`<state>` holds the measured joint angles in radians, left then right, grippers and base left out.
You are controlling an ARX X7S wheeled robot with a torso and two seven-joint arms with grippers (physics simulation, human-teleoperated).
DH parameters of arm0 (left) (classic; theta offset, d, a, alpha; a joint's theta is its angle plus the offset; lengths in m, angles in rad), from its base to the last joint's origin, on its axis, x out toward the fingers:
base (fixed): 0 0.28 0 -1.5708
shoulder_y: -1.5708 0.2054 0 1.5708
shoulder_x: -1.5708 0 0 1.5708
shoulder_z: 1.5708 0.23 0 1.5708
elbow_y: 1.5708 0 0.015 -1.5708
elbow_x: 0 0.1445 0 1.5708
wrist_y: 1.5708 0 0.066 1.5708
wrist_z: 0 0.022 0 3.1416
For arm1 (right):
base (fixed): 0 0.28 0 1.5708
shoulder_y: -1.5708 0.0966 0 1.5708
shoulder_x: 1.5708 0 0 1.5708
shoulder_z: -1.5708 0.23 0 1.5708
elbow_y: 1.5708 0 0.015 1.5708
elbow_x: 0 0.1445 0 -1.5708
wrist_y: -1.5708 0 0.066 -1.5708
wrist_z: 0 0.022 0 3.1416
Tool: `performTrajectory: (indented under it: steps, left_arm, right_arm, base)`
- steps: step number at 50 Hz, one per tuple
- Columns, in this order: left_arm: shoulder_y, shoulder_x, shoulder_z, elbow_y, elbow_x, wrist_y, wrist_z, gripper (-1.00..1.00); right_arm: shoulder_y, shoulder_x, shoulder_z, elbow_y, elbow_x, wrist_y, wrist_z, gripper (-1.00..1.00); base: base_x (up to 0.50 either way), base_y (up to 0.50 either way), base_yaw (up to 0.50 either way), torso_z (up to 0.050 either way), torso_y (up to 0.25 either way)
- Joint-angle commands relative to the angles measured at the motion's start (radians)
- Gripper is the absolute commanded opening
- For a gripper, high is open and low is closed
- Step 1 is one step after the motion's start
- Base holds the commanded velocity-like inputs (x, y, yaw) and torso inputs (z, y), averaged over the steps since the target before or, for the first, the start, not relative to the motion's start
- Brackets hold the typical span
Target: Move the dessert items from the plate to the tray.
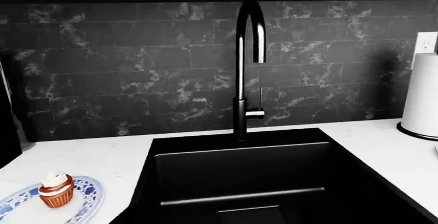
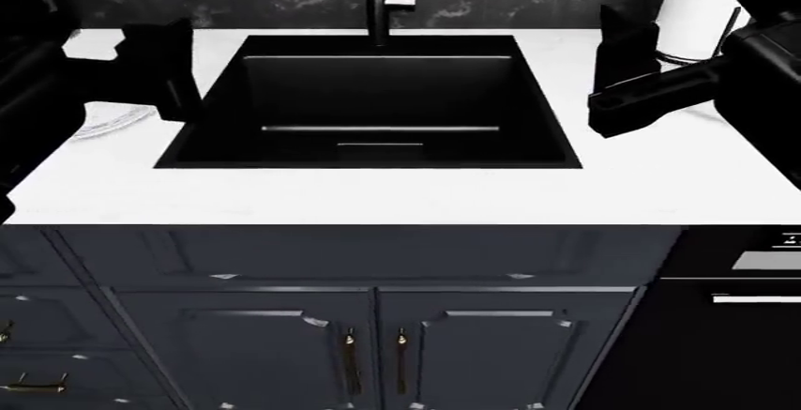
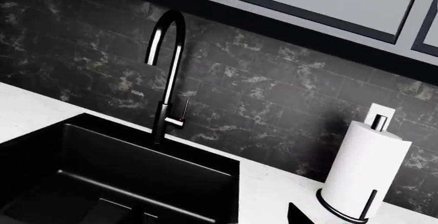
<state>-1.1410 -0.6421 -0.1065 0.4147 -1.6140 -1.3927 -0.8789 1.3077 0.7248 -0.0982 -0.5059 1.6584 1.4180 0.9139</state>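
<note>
We see one cupcake [image 1: 56, 189] upright on one blue-patterned plate [image 1: 87, 199], on the table [image 1: 89, 157] ahead of the left end effector [image 2: 157, 68] and beside the sink [image 1: 239, 178]; it likely waits there to be lifted. We find no speckled sweet and no tray in any view. Both arms hang raised, one each side of the sink, probably before an approach. Whether the left or right end effector [image 2: 626, 68] is spread or closed, we cannot tell. One faucet [image 1: 246, 65], one towel roll [image 3: 362, 178].
</note>
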Motion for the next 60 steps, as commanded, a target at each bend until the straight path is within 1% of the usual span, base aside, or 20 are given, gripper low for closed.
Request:
performTrajectory:
  steps: [1,16,21,26,32,60]
  left_arm:
    - [0.002,-0.013,0.006,-0.004,-0.011,0.017,-0.014,1.00]
    - [0.010,-0.021,0.012,-0.019,-0.037,0.038,-0.027,1.00]
    - [0.041,-0.030,0.000,-0.007,-0.029,0.048,-0.016,1.00]
    - [0.039,-0.039,0.001,-0.006,-0.043,0.052,-0.028,1.00]
    - [0.053,-0.033,0.008,0.000,-0.019,0.061,-0.010,1.00]
    - [0.043,-0.045,0.035,-0.002,-0.019,0.081,-0.004,1.00]
  right_arm:
    - [0.002,0.007,-0.018,0.001,0.004,-0.015,0.001,1.00]
    - [-0.012,0.016,-0.027,-0.006,0.009,-0.039,0.000,1.00]
    - [-0.022,0.016,-0.028,-0.009,0.001,-0.049,-0.007,1.00]
    - [-0.028,0.014,-0.033,-0.010,-0.015,-0.056,-0.020,1.00]
    - [-0.053,0.018,-0.030,-0.022,-0.025,-0.069,-0.029,1.00]
    - [-0.068,0.033,-0.040,-0.022,-0.008,-0.102,-0.020,1.00]
  base:
    - [0.00,0.50,0.00,0.000,0.000]
    - [0.01,0.50,0.00,0.000,0.000]
    - [0.01,0.50,0.00,0.000,0.000]
    - [0.02,0.50,0.00,0.000,0.000]
    - [0.03,0.50,0.00,0.000,0.000]
    - [0.03,0.50,0.00,0.000,0.000]
